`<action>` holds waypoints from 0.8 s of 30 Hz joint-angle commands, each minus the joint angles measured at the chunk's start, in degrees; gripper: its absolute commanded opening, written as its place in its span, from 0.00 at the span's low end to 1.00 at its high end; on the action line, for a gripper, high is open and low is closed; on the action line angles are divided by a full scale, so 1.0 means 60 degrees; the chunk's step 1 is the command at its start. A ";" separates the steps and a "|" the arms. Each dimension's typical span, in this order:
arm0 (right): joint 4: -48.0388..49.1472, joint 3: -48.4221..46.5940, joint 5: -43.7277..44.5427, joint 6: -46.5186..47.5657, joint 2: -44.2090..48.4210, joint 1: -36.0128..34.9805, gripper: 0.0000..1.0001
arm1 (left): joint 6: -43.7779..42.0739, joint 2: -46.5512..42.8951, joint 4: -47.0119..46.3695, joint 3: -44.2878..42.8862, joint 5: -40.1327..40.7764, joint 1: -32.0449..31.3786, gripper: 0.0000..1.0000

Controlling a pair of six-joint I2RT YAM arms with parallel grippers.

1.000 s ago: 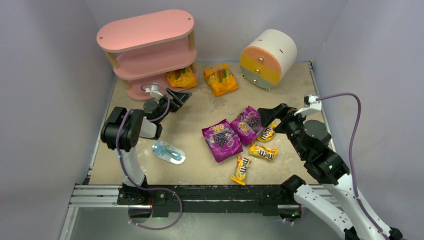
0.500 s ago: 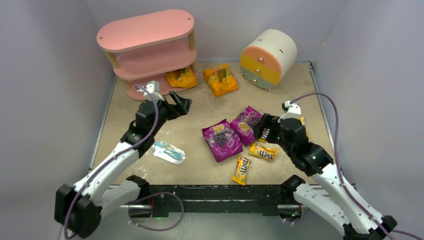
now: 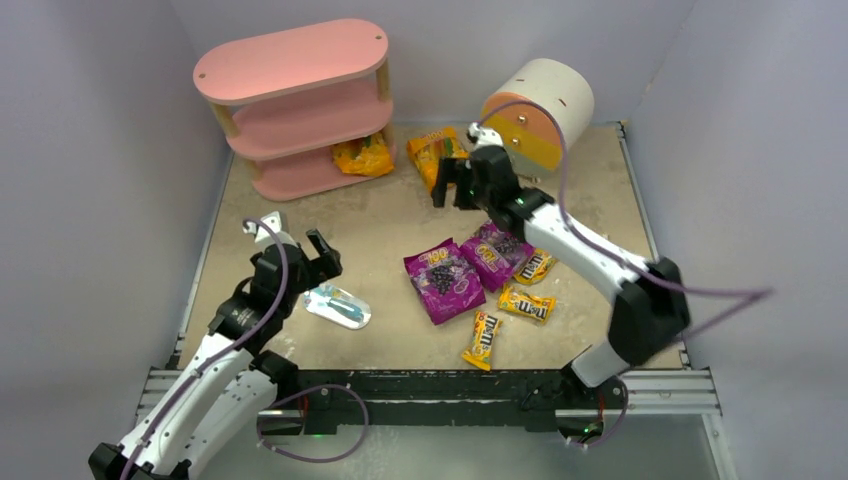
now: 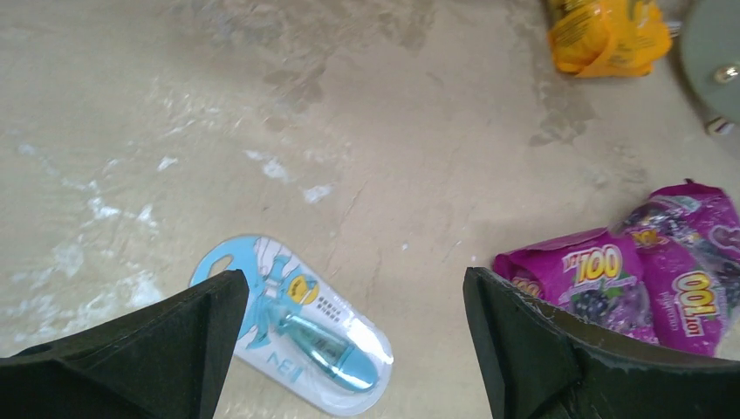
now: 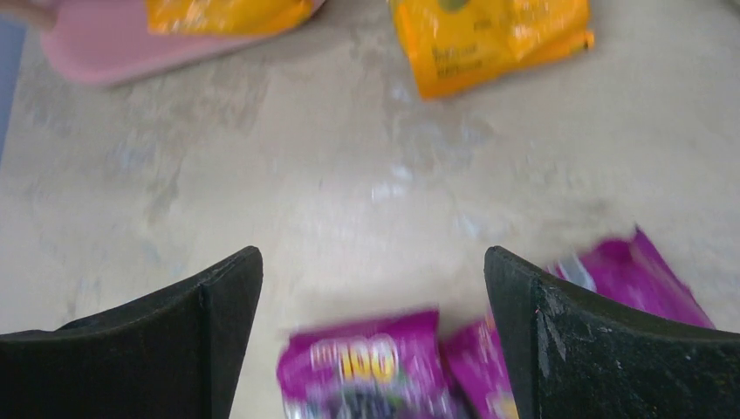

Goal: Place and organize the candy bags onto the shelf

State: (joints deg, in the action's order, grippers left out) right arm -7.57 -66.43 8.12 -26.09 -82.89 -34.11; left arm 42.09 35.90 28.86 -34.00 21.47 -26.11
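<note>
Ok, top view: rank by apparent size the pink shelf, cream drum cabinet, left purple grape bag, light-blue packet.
Largest to smallest:
pink three-tier shelf
round cream drum cabinet
left purple grape candy bag
flat light-blue packet

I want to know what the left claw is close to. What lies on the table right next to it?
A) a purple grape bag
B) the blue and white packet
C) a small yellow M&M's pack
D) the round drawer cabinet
B: the blue and white packet lies flat on the table just beside the open left gripper, nearer to it than anything else.
</note>
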 commanded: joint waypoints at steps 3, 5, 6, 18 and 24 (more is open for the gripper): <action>-0.1566 -0.3701 0.2496 -0.2568 -0.3657 0.0266 0.99 | 0.0552 -0.0681 0.0936 0.0282 0.0193 0.0015 1.00; -0.1172 -0.3846 0.2760 -0.3813 -0.4199 0.0425 0.99 | 0.0645 -0.0907 0.0744 0.0517 -0.0026 0.0015 1.00; -0.0749 -0.3665 0.2781 -0.4742 -0.4282 0.0541 0.99 | 0.0647 -0.0963 0.0621 0.0604 -0.0152 0.0015 1.00; 0.2433 -0.3429 0.1844 -0.7765 -0.6197 0.1303 0.96 | 0.0540 -0.1159 0.0521 0.0512 -0.0913 0.0015 1.00; 0.4117 -0.2804 0.2035 -0.8536 -0.6951 0.1305 0.89 | 0.0532 -0.1447 0.0869 0.0508 -0.0710 0.0015 1.00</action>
State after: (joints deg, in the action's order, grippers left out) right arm 9.85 -83.85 19.38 -72.53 -123.17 -25.93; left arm 45.41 27.99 32.86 -30.06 16.91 -26.11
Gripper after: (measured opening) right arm 0.918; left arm 0.996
